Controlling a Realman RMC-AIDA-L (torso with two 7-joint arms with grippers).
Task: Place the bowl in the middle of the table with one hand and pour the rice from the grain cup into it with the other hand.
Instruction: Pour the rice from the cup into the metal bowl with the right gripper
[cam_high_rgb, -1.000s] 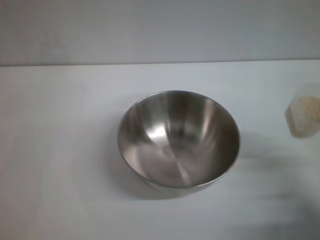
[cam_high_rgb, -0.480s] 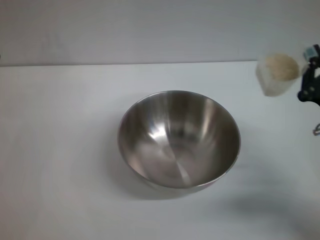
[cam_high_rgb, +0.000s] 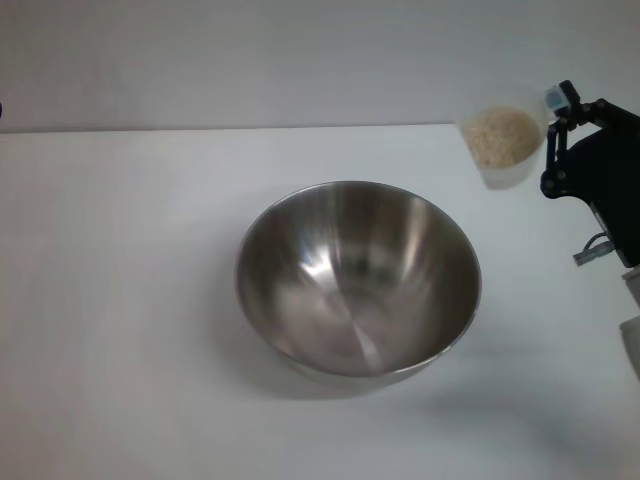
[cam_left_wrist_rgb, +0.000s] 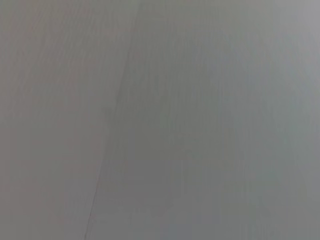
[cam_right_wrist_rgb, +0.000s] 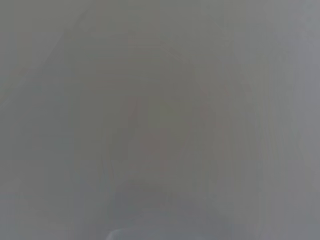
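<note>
The steel bowl (cam_high_rgb: 357, 278) stands empty in the middle of the white table (cam_high_rgb: 120, 300). My right gripper (cam_high_rgb: 552, 135) is at the right edge of the head view, shut on the clear grain cup (cam_high_rgb: 503, 148), which it holds in the air to the right of and beyond the bowl. The cup is roughly upright and full of pale rice (cam_high_rgb: 503, 134). My left gripper is out of the head view. Both wrist views show only plain grey.
The table's far edge (cam_high_rgb: 250, 128) meets a plain pale wall. Nothing else stands on the table.
The cup has risen from the table at the right and moved left, towards the bowl. My right gripper and arm have come into view with it. The bowl has not moved.
</note>
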